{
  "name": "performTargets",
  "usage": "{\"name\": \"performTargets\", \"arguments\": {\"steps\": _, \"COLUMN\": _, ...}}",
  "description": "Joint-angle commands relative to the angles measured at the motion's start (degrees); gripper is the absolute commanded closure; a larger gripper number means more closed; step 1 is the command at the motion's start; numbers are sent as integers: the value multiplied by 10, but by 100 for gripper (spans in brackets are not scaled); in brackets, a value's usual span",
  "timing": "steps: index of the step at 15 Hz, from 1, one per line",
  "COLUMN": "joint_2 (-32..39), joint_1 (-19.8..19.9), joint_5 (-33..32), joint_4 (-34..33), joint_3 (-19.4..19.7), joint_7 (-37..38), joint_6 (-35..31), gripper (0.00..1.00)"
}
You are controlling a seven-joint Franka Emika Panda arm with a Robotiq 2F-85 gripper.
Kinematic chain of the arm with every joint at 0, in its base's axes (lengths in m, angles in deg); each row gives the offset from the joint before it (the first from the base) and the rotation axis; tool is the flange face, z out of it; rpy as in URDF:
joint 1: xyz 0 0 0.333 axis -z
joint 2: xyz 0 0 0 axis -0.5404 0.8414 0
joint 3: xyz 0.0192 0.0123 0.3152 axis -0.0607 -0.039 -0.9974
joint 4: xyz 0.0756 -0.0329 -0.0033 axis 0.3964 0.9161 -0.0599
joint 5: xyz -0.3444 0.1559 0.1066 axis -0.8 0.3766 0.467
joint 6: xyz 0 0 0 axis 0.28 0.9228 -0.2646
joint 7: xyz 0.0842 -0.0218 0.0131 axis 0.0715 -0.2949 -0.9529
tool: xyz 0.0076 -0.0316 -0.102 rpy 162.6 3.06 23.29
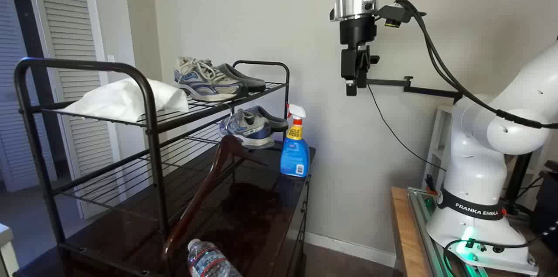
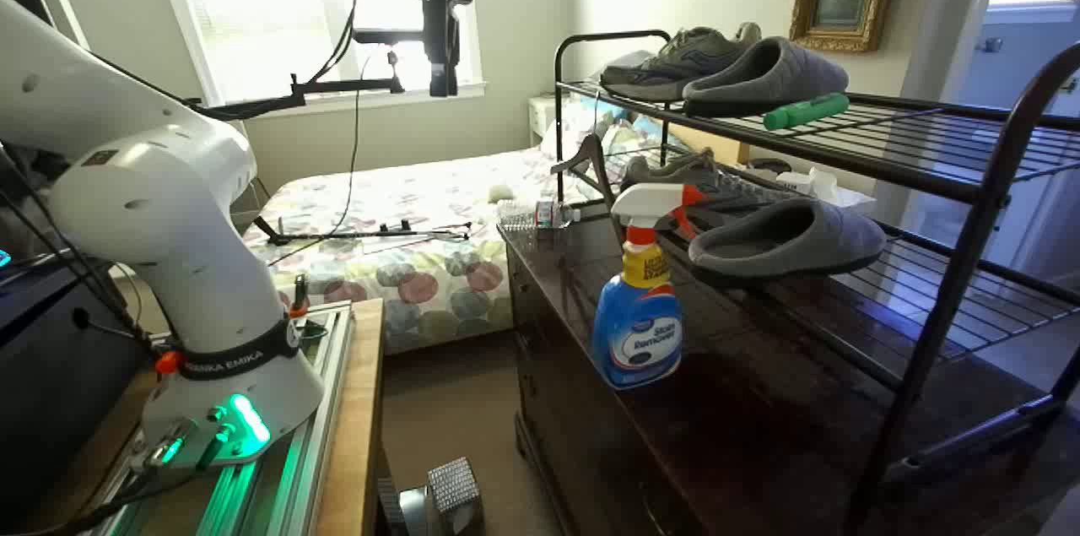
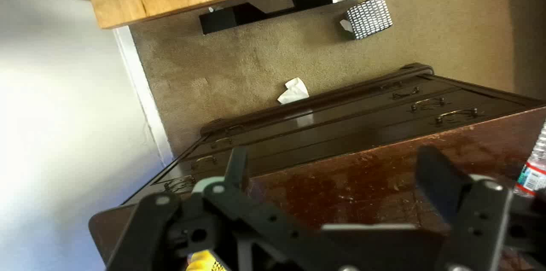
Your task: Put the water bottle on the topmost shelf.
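Clear plastic caught the light where the bottle (image 1: 208, 261) lay on its side on the dark surface (image 2: 801, 418), its cap toward the rack (image 1: 158, 172), well below the top shelf (image 1: 187, 118). It was at the end near the bed (image 2: 405, 190), close to a wooden hanger (image 1: 210, 181), and I could make out red bands on its label.

The white arm (image 1: 479, 168) rose from a base glowing green, and its claw (image 1: 356, 85) hung high, pointing straight down, well apart from rack and bottle alike. The claw was released: in the wrist view its two fingers (image 3: 435, 173) stood wide apart, and the bottle showed only in part at that view's edge.

The top shelf carried a crumpled white bundle (image 1: 126, 100) at one end, cloth or packaging, I couldn't tell which. At the other end sat a sneaker (image 1: 207, 84) beside a grey slipper (image 1: 239, 78), with a green tube (image 2: 806, 111) just next to the slipper. The lower shelf (image 1: 102, 171) held another sneaker (image 1: 247, 128) and another slipper (image 1: 273, 121), side by side.

A blue sprayer (image 1: 295, 157) with a white head stood upright on the surface, near that lower slipper and well apart from the bottle; its label read "Stain Remover" in an exterior view. Down on the carpet (image 3: 239, 62), a white scrap (image 3: 294, 91) lay by the surface's foot.
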Motion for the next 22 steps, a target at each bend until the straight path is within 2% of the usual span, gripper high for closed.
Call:
{"name": "performTargets", "arguments": {"steps": 1, "joint_2": 1, "joint_1": -4, "joint_5": -2, "joint_4": -1, "joint_3": 3, "joint_7": 2, "joint_6": 1, "gripper": 0}}
{"name": "performTargets", "arguments": {"steps": 4, "joint_2": 1, "joint_1": -4, "joint_5": -2, "joint_4": -1, "joint_3": 3, "joint_7": 2, "joint_6": 1, "gripper": 0}}
{"name": "performTargets", "arguments": {"steps": 7, "joint_2": 13, "joint_1": -11, "joint_5": 58, "joint_4": 29, "joint_3": 6, "joint_7": 22, "joint_6": -51, "gripper": 0}}
{"name": "performTargets", "arguments": {"steps": 10, "joint_2": 26, "joint_1": -33, "joint_5": 172, "joint_4": 91, "joint_3": -3, "joint_7": 36, "joint_6": -143, "gripper": 0}}
{"name": "performTargets", "arguments": {"steps": 13, "joint_2": 52, "joint_1": -75, "joint_5": 286, "joint_4": 147, "joint_3": -11, "joint_7": 13, "joint_6": -255, "gripper": 0}}
{"name": "performTargets", "arguments": {"steps": 16, "joint_2": 102, "joint_1": -124, "joint_5": 356, "joint_4": 180, "joint_3": -42, "joint_7": 0, "joint_6": -362, "gripper": 0}}
{"name": "performTargets", "arguments": {"steps": 19, "joint_2": 157, "joint_1": -149, "joint_5": 351, "joint_4": 189, "joint_3": -97, "joint_7": 41, "joint_6": -456, "gripper": 0}}
{"name": "performTargets", "arguments": {"steps": 21, "joint_2": 201, "joint_1": -144, "joint_5": 312, "joint_4": 179, "joint_3": -142, "joint_7": 100, "joint_6": -556, "gripper": 0}}
{"name": "performTargets", "arguments": {"steps": 22, "joint_2": 226, "joint_1": -138, "joint_5": 287, "joint_4": 168, "joint_3": -160, "joint_7": 131, "joint_6": -584, "gripper": 0}}
